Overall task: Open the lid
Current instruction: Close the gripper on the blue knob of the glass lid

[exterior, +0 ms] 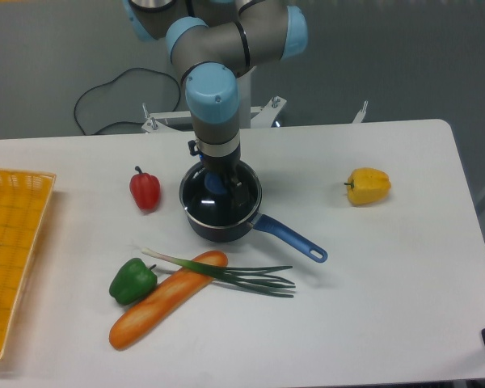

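Note:
The lid (218,206), a glass disc with a thin metal rim, lies flat on the dark blue saucepan (226,230) in the middle of the table. Its blue knob (216,183) shows just under the arm's wrist. My gripper (221,187) points straight down onto the knob. One dark finger (236,189) stands right beside the knob on its right; the other finger is hidden behind the wrist. How tightly the jaws hold the knob does not show. The pan's long blue handle (291,239) points to the front right.
A red pepper (145,189) stands left of the pan. A baguette (165,298), spring onions (234,275) and a green pepper (132,280) lie in front of it. A yellow pepper (367,186) sits to the right. A yellow basket (12,242) lies at the left edge.

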You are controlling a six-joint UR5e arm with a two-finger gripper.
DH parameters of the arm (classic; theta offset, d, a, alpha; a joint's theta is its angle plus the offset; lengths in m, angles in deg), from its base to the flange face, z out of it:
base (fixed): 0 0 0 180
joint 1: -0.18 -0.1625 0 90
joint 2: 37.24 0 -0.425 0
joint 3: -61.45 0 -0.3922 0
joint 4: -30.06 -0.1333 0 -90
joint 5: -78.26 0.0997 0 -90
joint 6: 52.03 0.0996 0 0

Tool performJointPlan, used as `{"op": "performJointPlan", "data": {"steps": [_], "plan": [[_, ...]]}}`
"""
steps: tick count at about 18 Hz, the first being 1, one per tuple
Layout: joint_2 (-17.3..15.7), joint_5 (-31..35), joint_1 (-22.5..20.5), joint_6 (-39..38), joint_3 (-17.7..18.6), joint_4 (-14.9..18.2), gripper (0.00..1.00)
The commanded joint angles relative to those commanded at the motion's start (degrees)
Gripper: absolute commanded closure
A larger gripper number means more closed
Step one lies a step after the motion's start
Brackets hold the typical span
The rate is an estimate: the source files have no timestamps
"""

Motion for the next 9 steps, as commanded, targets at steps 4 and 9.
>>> {"op": "performJointPlan", "data": {"steps": [4, 9], "plan": [[0.00, 0.00, 0.00, 0.00, 0.00, 0.00, 0.00], [0.09, 0.00, 0.09, -0.09, -0.09, 0.09, 0.24]]}}
